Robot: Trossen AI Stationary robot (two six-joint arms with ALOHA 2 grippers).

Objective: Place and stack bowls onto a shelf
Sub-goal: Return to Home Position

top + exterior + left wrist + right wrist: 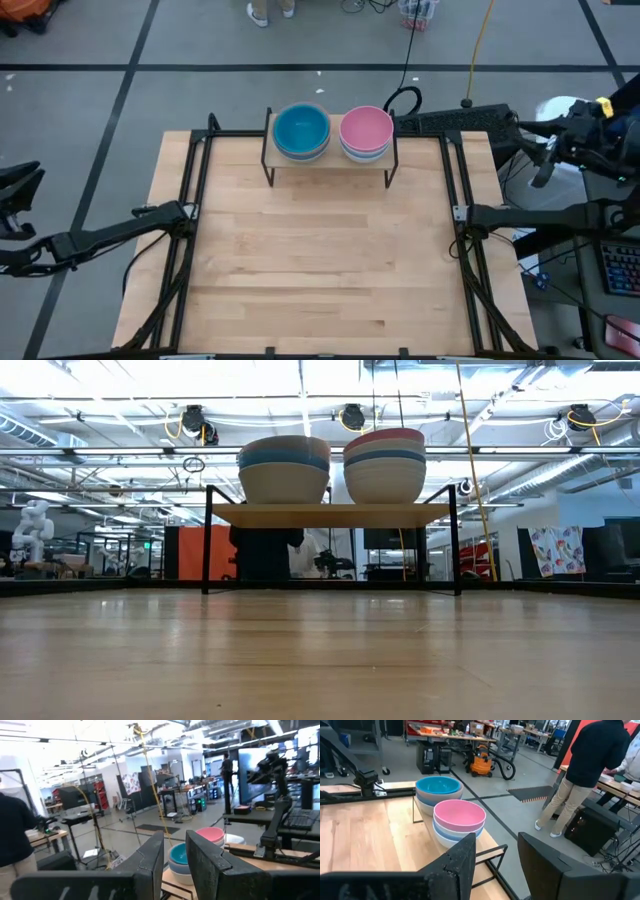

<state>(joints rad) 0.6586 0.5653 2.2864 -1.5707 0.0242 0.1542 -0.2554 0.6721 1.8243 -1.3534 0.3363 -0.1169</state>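
Bowls (302, 131), round and smooth, atop wooden-plank shelf (330, 515)

A person (580, 775) in khaki trousers and an orange vacuum (482, 760) stand beyond the table (360, 830)

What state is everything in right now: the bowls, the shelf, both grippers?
Blue-topped bowl stack: nested, upright, on the shelf's left-arm side.
Pink-topped bowl stack: nested, upright, on the shelf's right-arm side.
Shelf: standing at the far edge of the table, holding both stacks.
Left gripper: open, empty, beyond the table's left side.
Right gripper: open, empty, beyond the table's right side.
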